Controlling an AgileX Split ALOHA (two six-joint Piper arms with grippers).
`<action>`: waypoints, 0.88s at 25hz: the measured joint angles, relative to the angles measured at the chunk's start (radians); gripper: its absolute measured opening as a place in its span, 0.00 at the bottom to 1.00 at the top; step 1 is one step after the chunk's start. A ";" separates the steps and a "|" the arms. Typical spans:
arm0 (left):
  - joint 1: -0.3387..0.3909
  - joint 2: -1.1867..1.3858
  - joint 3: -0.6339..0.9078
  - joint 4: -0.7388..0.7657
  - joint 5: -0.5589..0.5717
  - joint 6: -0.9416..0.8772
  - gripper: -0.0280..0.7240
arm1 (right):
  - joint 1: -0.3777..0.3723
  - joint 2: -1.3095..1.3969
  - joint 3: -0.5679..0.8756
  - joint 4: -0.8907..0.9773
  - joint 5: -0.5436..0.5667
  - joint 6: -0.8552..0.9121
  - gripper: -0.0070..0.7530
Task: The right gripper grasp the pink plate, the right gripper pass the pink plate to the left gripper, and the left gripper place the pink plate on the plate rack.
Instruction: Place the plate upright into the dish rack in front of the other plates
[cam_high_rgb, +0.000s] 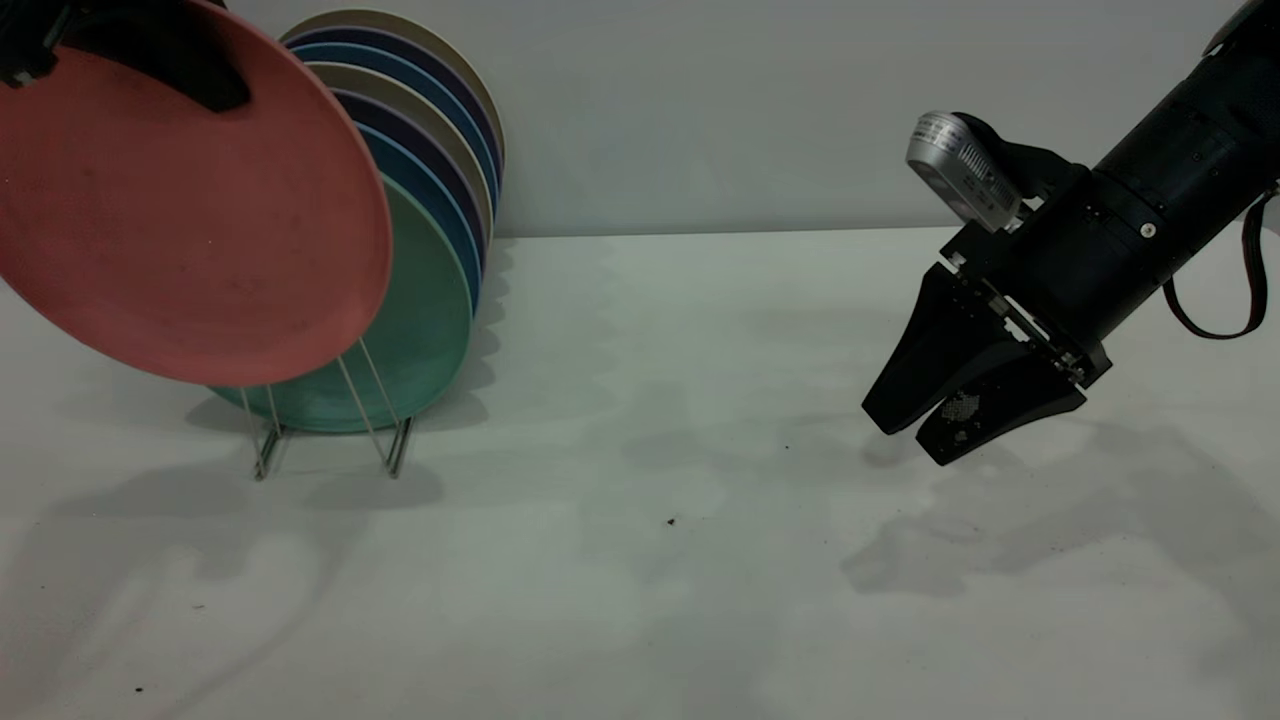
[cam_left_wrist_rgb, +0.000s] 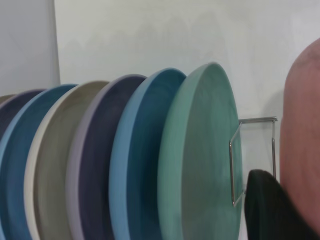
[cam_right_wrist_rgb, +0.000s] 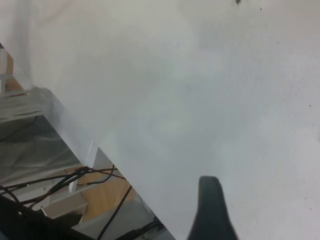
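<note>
My left gripper (cam_high_rgb: 215, 95) at the top left is shut on the upper rim of the pink plate (cam_high_rgb: 190, 220). It holds the plate tilted in the air, just in front of the plate rack (cam_high_rgb: 375, 420). In the left wrist view one dark fingertip (cam_left_wrist_rgb: 270, 210) lies against the pink plate (cam_left_wrist_rgb: 302, 125), and an empty wire loop of the rack (cam_left_wrist_rgb: 235, 160) stands between it and the teal-green plate (cam_left_wrist_rgb: 200, 165). My right gripper (cam_high_rgb: 915, 440) hovers low over the table at the right, open and empty.
Several plates stand upright in the rack behind the teal-green plate (cam_high_rgb: 430, 320), in blue, purple and beige. The white table (cam_high_rgb: 650, 450) spreads between rack and right arm. The right wrist view shows the table edge (cam_right_wrist_rgb: 100, 145) with cables below.
</note>
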 joint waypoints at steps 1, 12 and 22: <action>0.000 0.000 0.000 0.002 0.000 0.000 0.20 | 0.000 0.000 0.000 0.000 0.000 0.000 0.76; 0.000 0.019 0.000 0.002 -0.020 0.000 0.20 | 0.000 0.000 0.000 0.000 -0.003 0.000 0.76; 0.000 0.017 0.000 0.002 -0.084 0.053 0.20 | -0.001 0.000 0.000 0.000 -0.007 0.000 0.76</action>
